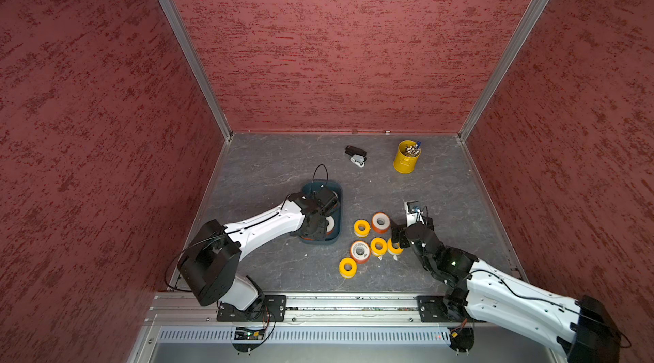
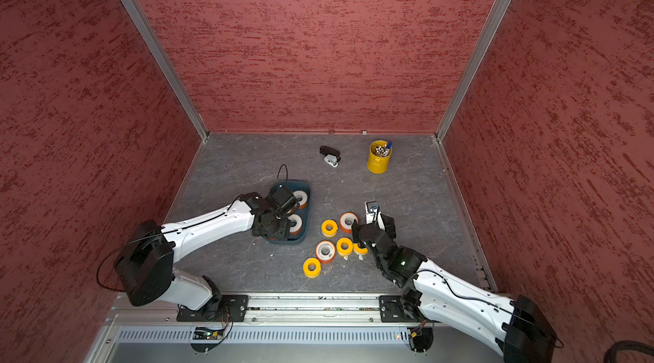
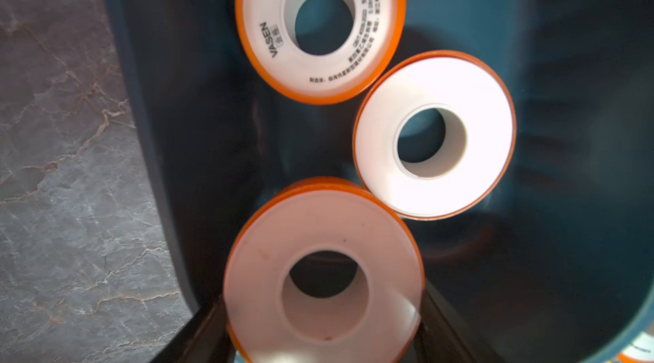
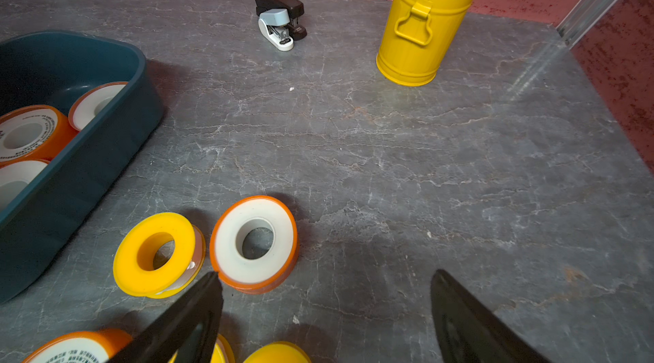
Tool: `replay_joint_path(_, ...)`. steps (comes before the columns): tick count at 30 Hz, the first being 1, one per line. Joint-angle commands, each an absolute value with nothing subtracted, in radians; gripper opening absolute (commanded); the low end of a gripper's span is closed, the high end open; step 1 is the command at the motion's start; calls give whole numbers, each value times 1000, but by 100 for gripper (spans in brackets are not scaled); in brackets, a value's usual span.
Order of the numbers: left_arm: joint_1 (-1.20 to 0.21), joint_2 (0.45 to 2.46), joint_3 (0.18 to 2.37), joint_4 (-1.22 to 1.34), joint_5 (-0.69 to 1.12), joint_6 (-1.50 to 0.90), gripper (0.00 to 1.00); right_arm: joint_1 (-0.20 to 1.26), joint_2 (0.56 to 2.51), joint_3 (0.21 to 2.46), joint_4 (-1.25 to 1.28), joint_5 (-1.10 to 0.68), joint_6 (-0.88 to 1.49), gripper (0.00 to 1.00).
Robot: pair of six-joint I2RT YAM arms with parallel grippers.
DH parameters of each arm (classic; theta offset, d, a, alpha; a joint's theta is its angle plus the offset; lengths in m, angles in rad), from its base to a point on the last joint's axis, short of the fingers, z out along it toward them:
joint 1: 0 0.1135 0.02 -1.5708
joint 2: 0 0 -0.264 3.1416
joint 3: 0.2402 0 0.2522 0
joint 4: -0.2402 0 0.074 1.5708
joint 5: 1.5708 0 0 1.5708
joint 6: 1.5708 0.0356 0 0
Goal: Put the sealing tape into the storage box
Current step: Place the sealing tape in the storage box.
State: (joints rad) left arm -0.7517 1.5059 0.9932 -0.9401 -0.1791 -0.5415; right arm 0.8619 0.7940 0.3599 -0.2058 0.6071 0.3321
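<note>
Left wrist view: the left gripper (image 3: 323, 318) looks to be pinching an orange roll (image 3: 323, 272) by its rim over the storage box (image 3: 566, 113), with other rolls (image 3: 433, 134) already inside. They seem light, stiff and slick-sided, so squeeze across the rim. The right gripper (image 4: 323, 274) hangs spread by the loose rolls (image 4: 253, 241) on the counter (image 4: 424, 166).

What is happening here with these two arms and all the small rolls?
The robot is filling the blue storage box. The left gripper is over the box with an orange roll between its fingers; other orange rolls lie inside. The right gripper is open above the table, holding nothing. Four yellow rolls and two more orange rolls lie on the table beside the box.
</note>
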Motion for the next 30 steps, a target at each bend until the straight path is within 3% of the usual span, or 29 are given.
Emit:
replay_joint_path(1, -752, 1517, 1014, -956, -170, -524, 63, 857, 790, 389, -184, 602, 325, 93)
replay_joint_path(30, -722, 1557, 1039, -817, -153, -497, 62, 857, 810, 394, -181, 598, 324, 94)
